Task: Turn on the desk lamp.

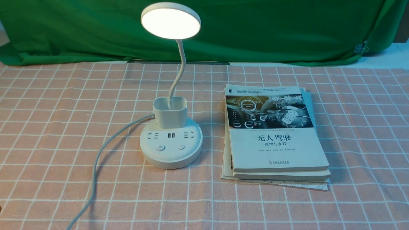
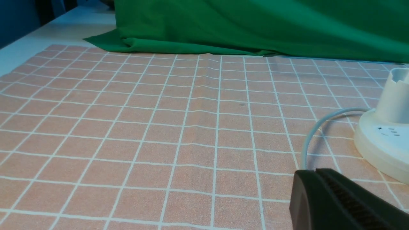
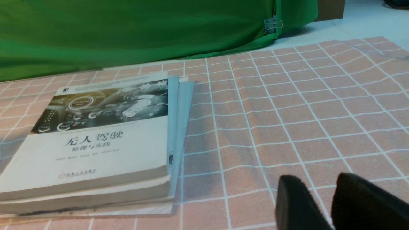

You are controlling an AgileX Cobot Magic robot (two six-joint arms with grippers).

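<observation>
The white desk lamp stands left of the middle of the checked cloth. Its round disc head glows brightly. Its base carries sockets and two buttons, with the cup holder behind them. Neither gripper shows in the front view. In the left wrist view, my left gripper is shut and empty, low over the cloth beside the lamp's base and cord. In the right wrist view, my right gripper is open and empty over bare cloth, to the right of the books.
A stack of books lies just right of the lamp; it also shows in the right wrist view. The lamp's white cord runs left and forward off the table. Green cloth hangs along the back edge.
</observation>
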